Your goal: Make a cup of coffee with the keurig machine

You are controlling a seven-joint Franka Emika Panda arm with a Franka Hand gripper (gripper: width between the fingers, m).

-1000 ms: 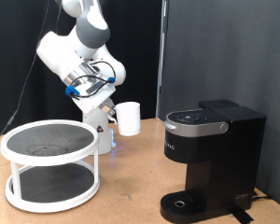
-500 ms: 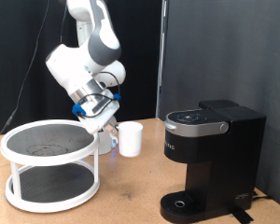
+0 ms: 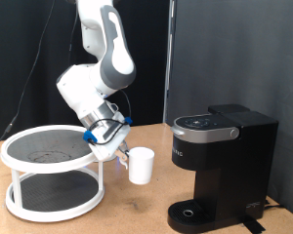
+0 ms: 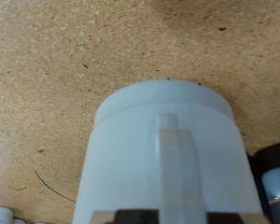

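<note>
The gripper (image 3: 120,156) is clamped on the handle of the smooth white cup (image 3: 140,166), well above the speckled brown tabletop (image 3: 137,210).

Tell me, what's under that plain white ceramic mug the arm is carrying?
Under the white ceramic mug held by the gripper lies bare speckled wooden tabletop. It does not touch the wood.

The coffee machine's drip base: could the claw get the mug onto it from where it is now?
Probably yes. The claw holds the mug well above the table, and nothing stands between it and the coffee machine's drip base, under the overhanging head.
</note>
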